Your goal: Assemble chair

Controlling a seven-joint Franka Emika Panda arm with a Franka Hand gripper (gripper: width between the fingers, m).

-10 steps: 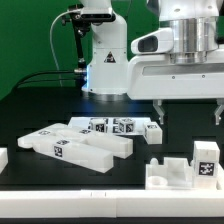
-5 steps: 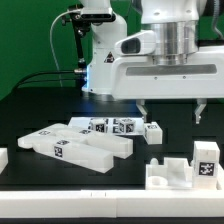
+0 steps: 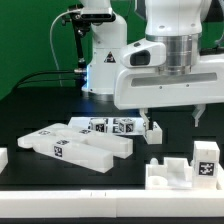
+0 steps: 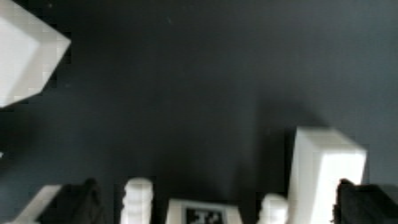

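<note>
Gripper (image 3: 171, 118) jaws wide apart, nothing between them, hanging over the black table (image 3: 110, 195). Chair parts (image 3: 100, 150) lie loose. Small peg (image 3: 153, 130) sits near the jaw on the exterior view's left. Tagged blocks (image 3: 110, 126) and long slabs (image 3: 60, 145) lie further out that side. Notched piece (image 3: 180, 172) is nearer the camera, apart from the jaws.

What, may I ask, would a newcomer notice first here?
The big white hand, jaws wide open and empty, hangs over the black table at the exterior view's upper right. Left of it lies a cluster of tagged white chair pieces; another tagged piece stands lower right.
</note>
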